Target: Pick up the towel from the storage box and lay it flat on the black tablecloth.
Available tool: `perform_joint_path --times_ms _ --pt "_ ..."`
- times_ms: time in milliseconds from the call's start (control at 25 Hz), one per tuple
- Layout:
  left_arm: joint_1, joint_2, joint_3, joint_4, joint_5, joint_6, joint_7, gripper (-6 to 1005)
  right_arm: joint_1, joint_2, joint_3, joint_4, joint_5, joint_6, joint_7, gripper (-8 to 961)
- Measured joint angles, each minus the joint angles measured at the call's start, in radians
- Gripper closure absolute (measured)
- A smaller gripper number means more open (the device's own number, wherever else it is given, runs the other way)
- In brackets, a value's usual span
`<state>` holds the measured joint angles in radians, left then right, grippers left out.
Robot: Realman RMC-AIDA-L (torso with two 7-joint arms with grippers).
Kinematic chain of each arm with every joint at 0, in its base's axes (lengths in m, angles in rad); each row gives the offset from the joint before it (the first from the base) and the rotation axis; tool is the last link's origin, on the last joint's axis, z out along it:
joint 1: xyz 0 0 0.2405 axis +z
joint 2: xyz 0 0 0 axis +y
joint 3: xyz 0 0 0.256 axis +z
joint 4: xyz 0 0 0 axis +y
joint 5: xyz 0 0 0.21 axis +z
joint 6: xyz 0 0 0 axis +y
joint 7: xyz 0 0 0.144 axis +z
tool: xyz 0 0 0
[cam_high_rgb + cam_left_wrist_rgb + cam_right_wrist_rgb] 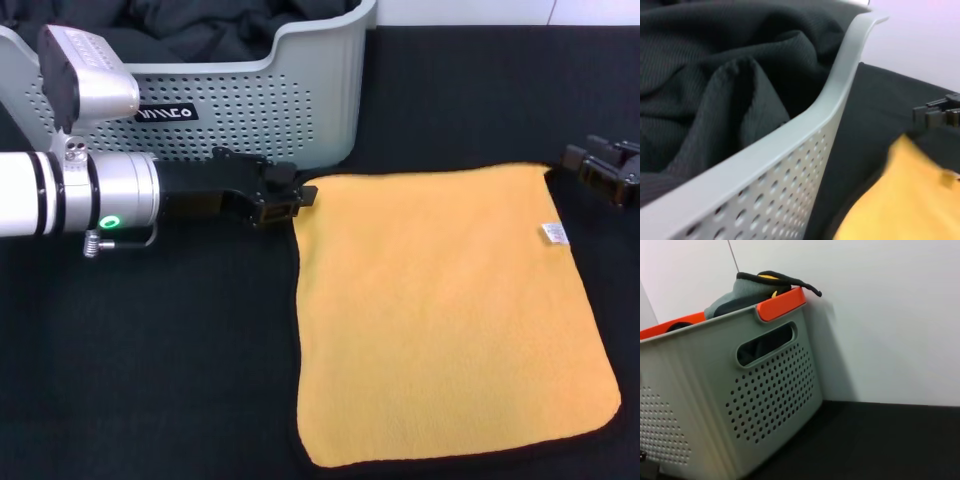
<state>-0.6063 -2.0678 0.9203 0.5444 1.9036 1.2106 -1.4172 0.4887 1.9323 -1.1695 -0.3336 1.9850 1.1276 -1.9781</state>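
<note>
Both of my grippers sit at the far corners of the towel (pixel 440 310), which lies spread orange-face up on the black tablecloth (pixel 150 370), just in front of the storage box (pixel 300 90); my left gripper (pixel 283 200) is at the towel's far corner nearest the box, its dark fingertips touching or just overlapping the black trim there, and whether it is pinching the cloth or has let go I cannot tell; my right gripper (pixel 603 170) is at the opposite far corner, farther from the box, just beside the trim, and its jaws are just opening.

Judging by how the towel lies, the laying-out is nearly done; the cloth looks flat with all four edges showing. To finish well, I should release each corner cleanly and draw both arms outward and upward, away from the towel, so no finger drags the trim or folds a corner back; the corner by my left gripper looks slightly bunched, so a gentle outward tug before letting go may help.

A heap of black fabric (pixel 200 30) fills the box.

Writing: a small black label (pixel 165 114) on the box wall facing the towel carries white letters, too stylised for me to read; a small white tag (pixel 554 234) near the towel's edge on my right gripper's side bears marks too small to read.
</note>
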Motion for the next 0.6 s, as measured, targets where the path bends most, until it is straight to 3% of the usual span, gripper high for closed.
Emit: perform_joint_path --times_ms 120,360,480,600 --pt "0.006 0.001 0.000 0.001 -0.001 0.003 -0.001 736 -0.018 0.003 0.000 -0.029 0.004 0.000 0.002 604" --pt "0.022 0.002 0.000 0.005 -0.015 0.044 0.007 510 -0.040 0.003 0.002 -0.047 0.005 0.013 0.004 429" --pt "0.029 0.003 -0.002 0.019 -0.030 0.129 0.035 511 -0.071 -0.002 0.003 -0.084 -0.005 0.073 0.003 350" --pt "0.048 0.005 -0.004 0.034 -0.089 0.320 0.125 511 -0.101 -0.017 -0.003 -0.134 -0.067 0.248 0.006 289"
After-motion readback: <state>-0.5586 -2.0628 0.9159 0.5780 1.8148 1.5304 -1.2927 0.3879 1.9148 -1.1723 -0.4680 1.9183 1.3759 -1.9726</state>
